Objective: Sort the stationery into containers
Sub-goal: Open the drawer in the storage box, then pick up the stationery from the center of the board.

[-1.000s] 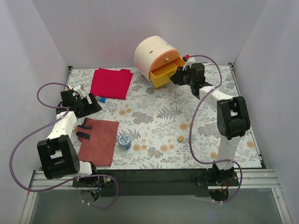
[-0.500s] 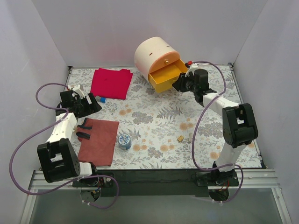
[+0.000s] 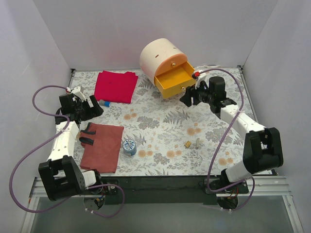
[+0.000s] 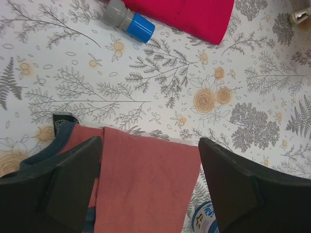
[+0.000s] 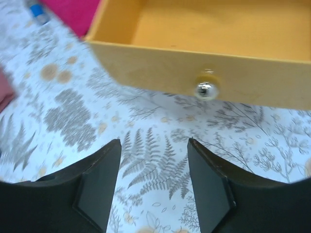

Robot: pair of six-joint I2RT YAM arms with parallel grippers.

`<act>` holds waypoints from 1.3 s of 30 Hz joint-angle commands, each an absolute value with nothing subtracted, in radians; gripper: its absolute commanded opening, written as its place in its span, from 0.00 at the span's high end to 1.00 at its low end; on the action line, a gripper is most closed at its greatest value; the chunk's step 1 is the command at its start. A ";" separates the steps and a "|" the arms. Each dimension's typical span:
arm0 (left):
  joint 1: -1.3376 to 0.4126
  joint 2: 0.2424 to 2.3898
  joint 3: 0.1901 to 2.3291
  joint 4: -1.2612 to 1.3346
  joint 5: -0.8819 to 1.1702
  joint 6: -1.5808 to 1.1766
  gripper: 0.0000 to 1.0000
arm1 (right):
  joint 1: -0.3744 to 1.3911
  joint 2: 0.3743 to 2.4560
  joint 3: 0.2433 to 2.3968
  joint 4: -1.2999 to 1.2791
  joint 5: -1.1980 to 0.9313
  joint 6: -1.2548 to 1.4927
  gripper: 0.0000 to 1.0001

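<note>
Floral table (image 3: 160,121): cabinet (image 3: 158,56); red cloth (image 3: 115,86); rust-brown cloth (image 3: 103,148); round blue-and-white tin; tan block (image 3: 187,144)

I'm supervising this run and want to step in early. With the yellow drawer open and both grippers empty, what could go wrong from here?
The open yellow drawer juts from the cream cabinet right beside the right gripper; a careless swing might knock it or shift the cabinet. The tan block is tiny and could slip out of a grasp. The left gripper hovers open over the rust-brown cloth and may pinch fabric.
</note>
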State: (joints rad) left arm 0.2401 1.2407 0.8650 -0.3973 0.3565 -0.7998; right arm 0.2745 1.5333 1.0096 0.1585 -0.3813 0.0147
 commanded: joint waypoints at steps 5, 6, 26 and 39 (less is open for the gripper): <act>0.267 1.094 0.902 -0.436 0.127 -0.785 0.13 | 0.503 1.499 1.198 -0.339 -0.793 -0.554 0.13; 0.273 1.082 0.888 -0.436 0.121 -0.791 0.13 | 0.556 1.506 1.203 -0.348 -0.790 -0.610 0.07; 0.357 0.965 0.824 -0.489 0.040 -0.828 0.11 | 1.060 1.896 1.594 -0.564 -0.592 -0.970 0.02; 0.354 0.930 0.827 -0.538 0.046 -0.825 0.11 | 1.069 2.083 1.789 -0.750 -0.620 -0.999 0.02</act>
